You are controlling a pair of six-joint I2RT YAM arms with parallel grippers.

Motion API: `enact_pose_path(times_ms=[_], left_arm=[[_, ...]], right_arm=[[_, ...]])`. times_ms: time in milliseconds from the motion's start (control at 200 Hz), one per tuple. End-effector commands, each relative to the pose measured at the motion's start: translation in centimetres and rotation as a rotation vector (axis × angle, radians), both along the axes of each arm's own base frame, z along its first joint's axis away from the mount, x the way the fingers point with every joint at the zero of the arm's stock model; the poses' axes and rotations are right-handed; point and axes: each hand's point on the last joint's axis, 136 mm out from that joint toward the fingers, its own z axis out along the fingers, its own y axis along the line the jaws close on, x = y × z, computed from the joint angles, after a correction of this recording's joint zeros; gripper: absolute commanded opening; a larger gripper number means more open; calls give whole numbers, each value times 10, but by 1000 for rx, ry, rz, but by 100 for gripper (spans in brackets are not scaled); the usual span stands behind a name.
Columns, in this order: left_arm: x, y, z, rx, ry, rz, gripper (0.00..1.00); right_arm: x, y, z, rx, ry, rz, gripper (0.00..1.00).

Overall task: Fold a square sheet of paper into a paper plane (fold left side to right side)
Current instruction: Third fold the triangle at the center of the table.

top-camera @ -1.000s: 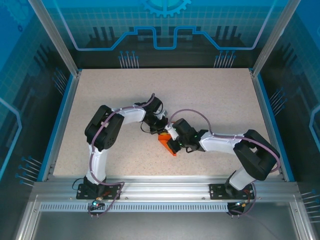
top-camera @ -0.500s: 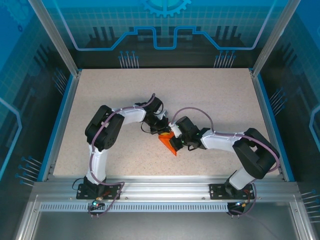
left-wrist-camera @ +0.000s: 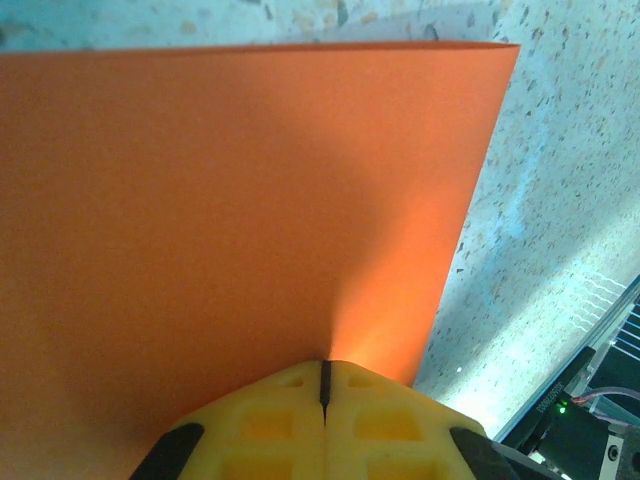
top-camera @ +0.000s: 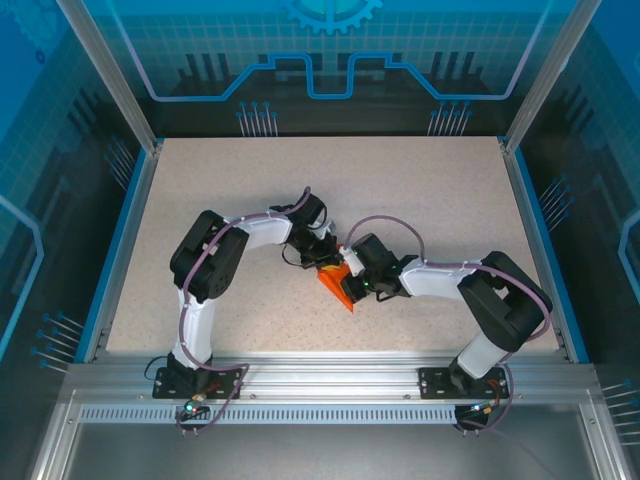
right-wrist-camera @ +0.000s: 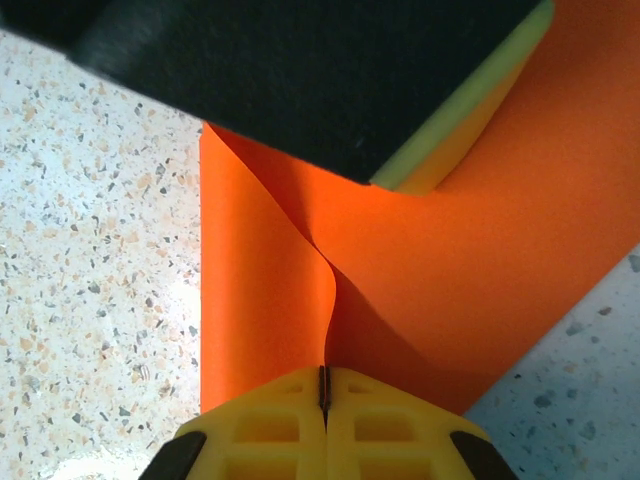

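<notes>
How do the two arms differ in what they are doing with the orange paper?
The left end effector sits over a flat, smooth stretch of the square sheet of paper; the right end effector seems to pinch a raised, curving ridge of it. The left one comes from the left, the right one from the right. Both are yellow-tipped and shut.

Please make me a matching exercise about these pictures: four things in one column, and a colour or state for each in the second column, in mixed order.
1 paper
2 table
3 left gripper
4 right gripper

A shut, pinching a raised bend of paper
B orange
C pale, speckled
D shut, flat paper ahead of it

Pairs: 1-B, 2-C, 3-D, 4-A
</notes>
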Motion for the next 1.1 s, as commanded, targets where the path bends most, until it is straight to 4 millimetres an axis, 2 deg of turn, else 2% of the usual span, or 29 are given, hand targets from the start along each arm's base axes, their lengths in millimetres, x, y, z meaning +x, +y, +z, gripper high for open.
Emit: enact_pose_path(times_ms=[0,170,625,1095], left_arm=[[-21,10,-30,86,82,-6,3],[-21,10,-31,90,83,-5,3],[-21,10,-31,88,82,-2,3],[-21,10,-32,86,85,0,3]], right_arm=[[1,-4,-5,-5,31,-20,0],[2,-8,-4,-12,22,-34,0],[4,-5,14,20,-3,-24,0],[7,-4,7,1,14,-36,0]])
